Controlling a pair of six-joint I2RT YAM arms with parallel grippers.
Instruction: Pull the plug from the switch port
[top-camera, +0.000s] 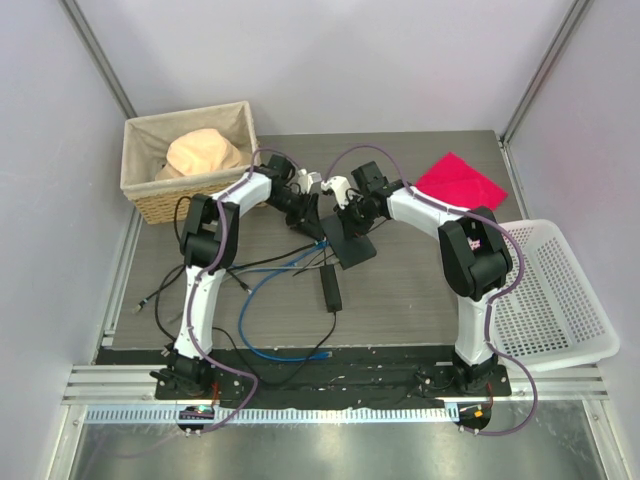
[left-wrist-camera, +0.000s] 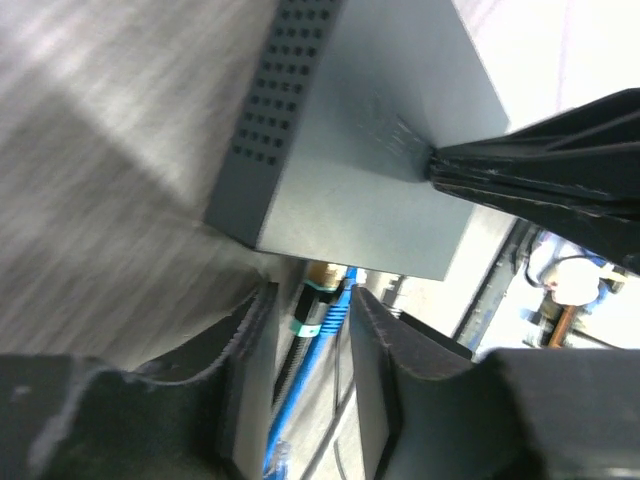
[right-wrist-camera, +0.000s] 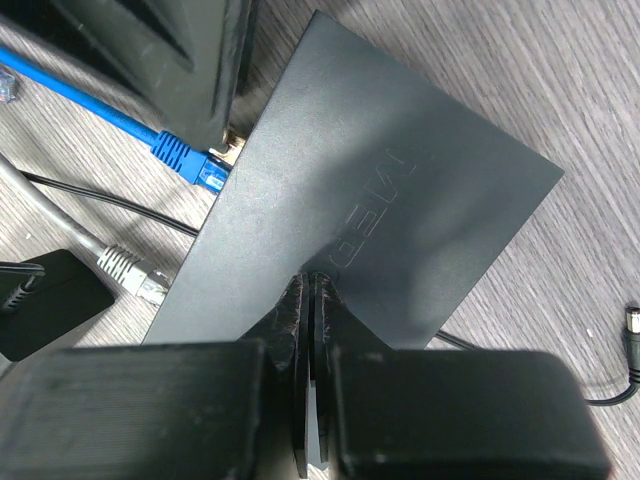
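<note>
Left fingers (left-wrist-camera: 375, 360) straddle blue plug (left-wrist-camera: 335, 312) at switch (right-wrist-camera: 380, 200) edge, grip unclear; right fingers (right-wrist-camera: 297, 325) pressed together

You're working in a robotics lab test cell. A grey wood-grain tabletop (top-camera: 420, 300) is boxed in by plain white panels (top-camera: 330, 60) on metal posts (top-camera: 99, 60). A left arm (top-camera: 200, 300) and a right arm (top-camera: 470, 300) are mounted over aluminium rails (top-camera: 110, 385). Loose cables (top-camera: 265, 290), a wicker basket (top-camera: 135, 185) and a plastic basket (top-camera: 570, 320) lie about.
</note>
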